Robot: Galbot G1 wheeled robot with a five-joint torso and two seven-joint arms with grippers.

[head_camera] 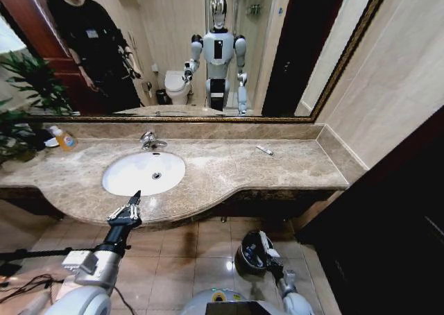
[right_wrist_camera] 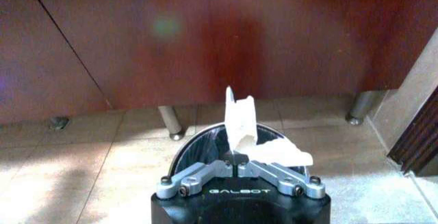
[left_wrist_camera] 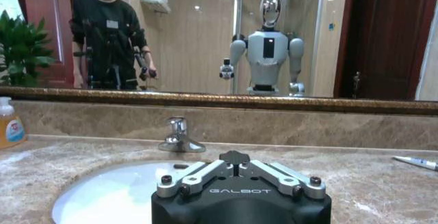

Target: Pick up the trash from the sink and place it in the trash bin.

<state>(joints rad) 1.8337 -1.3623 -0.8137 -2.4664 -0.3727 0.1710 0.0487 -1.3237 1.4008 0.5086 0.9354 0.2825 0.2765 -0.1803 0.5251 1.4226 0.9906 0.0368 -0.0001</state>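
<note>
1. The right gripper (right_wrist_camera: 237,163) hung directly above the trash bin (right_wrist_camera: 188,149), its fingers closed on a white sachet (right_wrist_camera: 241,124).
2. The left gripper (head_camera: 133,205) hovered at the sink's (head_camera: 114,183) front rim, fingers together and holding nothing.
3. 1 white tube (head_camera: 264,150) lay on the counter (head_camera: 229,169), well right of the sink.

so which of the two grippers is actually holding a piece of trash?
The right gripper, low above the round black trash bin, pinches a white crumpled sachet. The left gripper hovers shut and empty at the white oval sink's front edge.
</note>
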